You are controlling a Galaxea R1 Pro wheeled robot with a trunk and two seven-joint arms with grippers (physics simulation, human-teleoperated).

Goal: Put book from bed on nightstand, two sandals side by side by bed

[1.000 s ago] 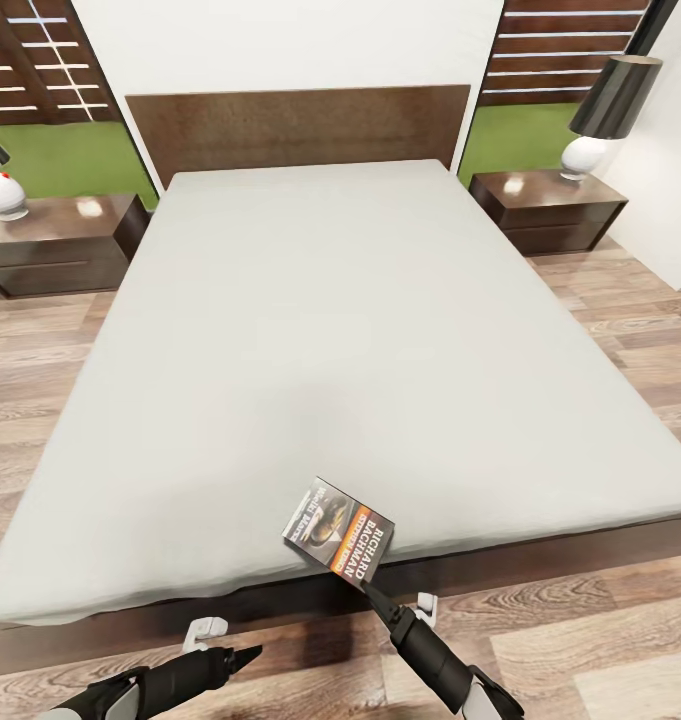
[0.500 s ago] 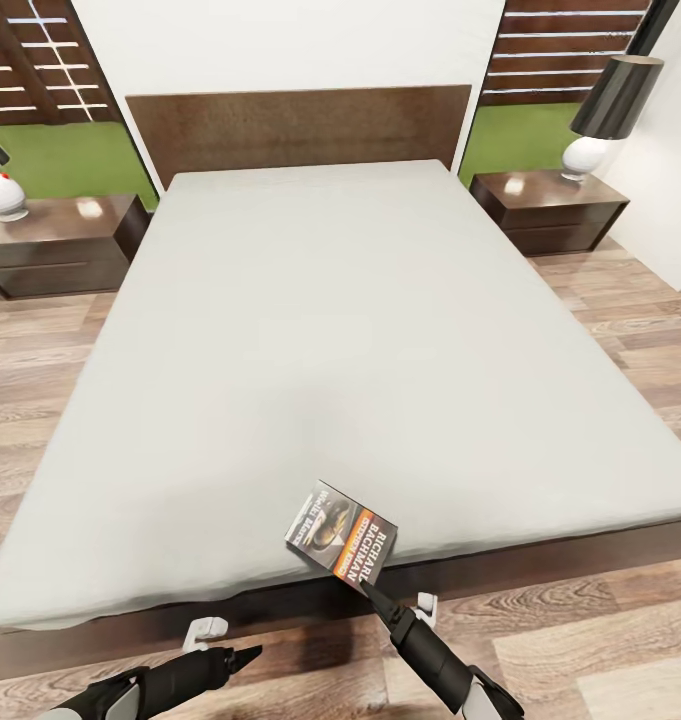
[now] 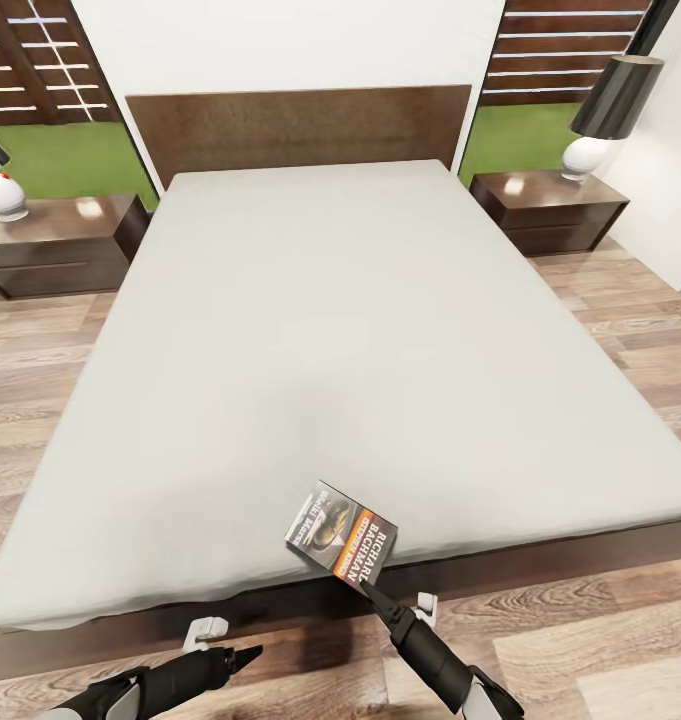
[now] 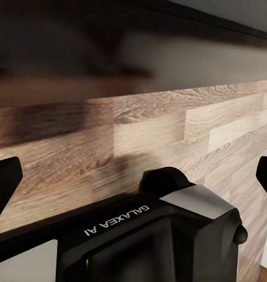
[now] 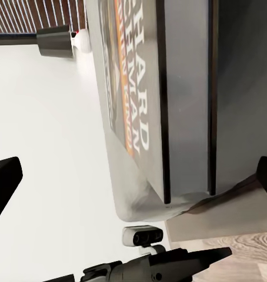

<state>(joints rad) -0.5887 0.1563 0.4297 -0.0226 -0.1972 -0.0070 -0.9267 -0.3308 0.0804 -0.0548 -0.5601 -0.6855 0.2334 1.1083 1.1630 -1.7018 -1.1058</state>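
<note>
Book (image 3: 340, 542) cover was dark with an orange band and white letters (RICHARD BACHMAN). Mattress (image 3: 320, 340) pale grey-white, headboard (image 3: 298, 128) dark brown, floor (image 3: 600, 640) light wood plank, lampshade (image 3: 616, 95) black.

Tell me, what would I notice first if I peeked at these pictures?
The big pale bed between two dark nightstands, each with a lamp. Next, the little book at the foot edge, lying flat, its corner between the open fingers of the right hand. The left hand waits low over the wooden floor.
</note>
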